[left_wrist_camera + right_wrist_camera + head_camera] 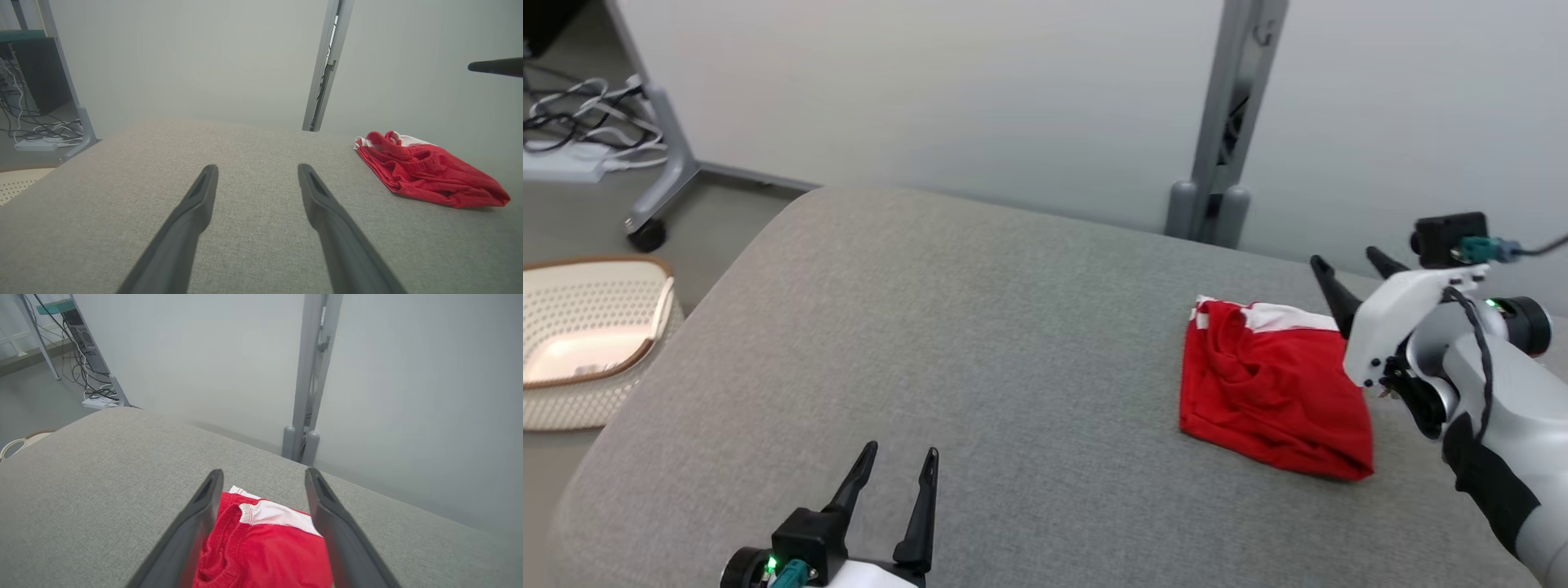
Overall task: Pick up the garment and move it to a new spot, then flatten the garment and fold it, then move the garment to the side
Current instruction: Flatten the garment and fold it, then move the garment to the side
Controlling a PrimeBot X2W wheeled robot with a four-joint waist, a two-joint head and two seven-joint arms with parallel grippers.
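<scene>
- Garment (1270, 392) = red shorts w/ white trim (1294, 317) along the top edge. It's lying in a rough square-ish bundle at mid-right of the head view, flat on the grey fabric-topped desk (972, 327).
- Handling, imo: super light, totally floppy, zero stiffness. It'll sag and unfold the sec you lift it by one spot. Not fragile, so no need to baby it.
- Fabric looks thin and a bit slick, w/ lots of creases. A shallow pinch prob grabs only the top layer and the rest peels away.
- Best grab pt, I'd say: the elastic waistband (235, 535), in the lower middle of the right wrist view. It's thicker and ribbed, so it gives more bite than the plain cloth. Runner-up is the lower right corner of the bundle in the head view, where the layers stack.
- To keep the bundle together, go in low along the desk and get under all the layers. Don't stab down from above.
- Right pincer (1343, 257): fingers spread wide, nothing in them. It's up at the right edge of the head view, hovering over the garment's white-trim end. Can't tell if it's touching the cloth or just above it.
- Left pincer (902, 449): fingers also wide apart and empty. It's at the bottom left of the head view, well apart from the garment, over bare desk.
- Desk grip: the weave looks grippy, so dragging will prob bunch the cloth. Lift and carry beats sliding.
</scene>
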